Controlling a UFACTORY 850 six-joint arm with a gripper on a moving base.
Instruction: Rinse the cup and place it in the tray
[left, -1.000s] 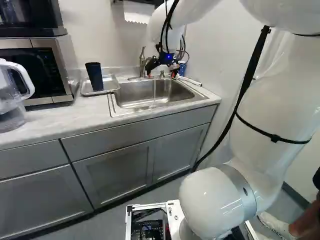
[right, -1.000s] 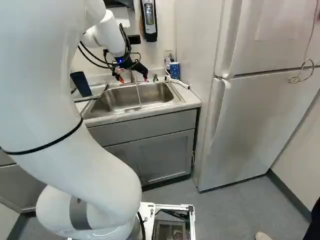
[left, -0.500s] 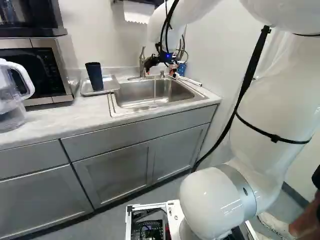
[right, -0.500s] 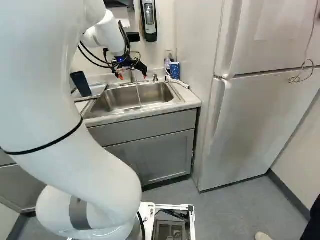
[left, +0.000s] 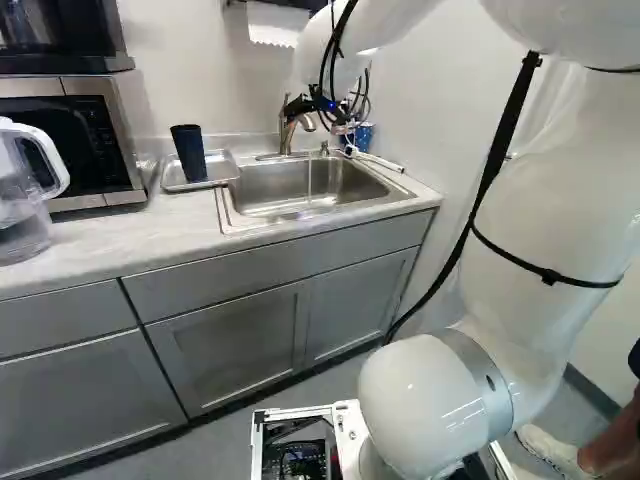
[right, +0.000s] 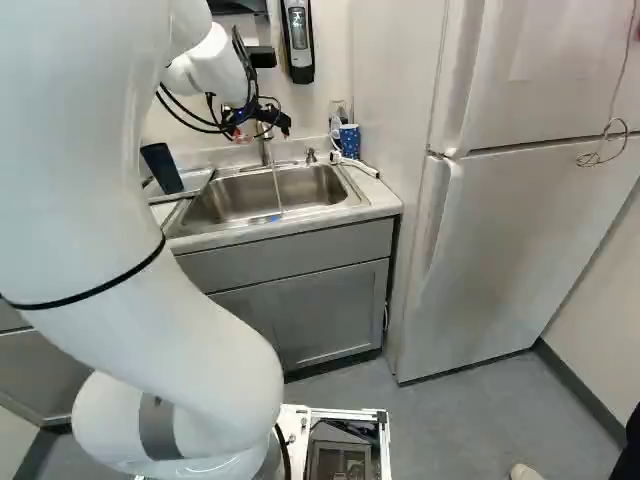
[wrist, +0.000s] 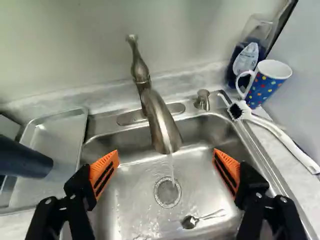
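My hand is spread wide over the sink, facing the running faucet. The dark cup sits in the tray, perhaps leaning slightly; a spotted mug stands beyond the sink's other side.

Cup on tray, left of sink; spoon in sink; mug, brush right.

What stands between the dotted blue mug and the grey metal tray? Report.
The brushed-metal faucet, water running, and the short metal pump beside it stand between the mug and the tray. A tall dark cup takes up part of the tray.
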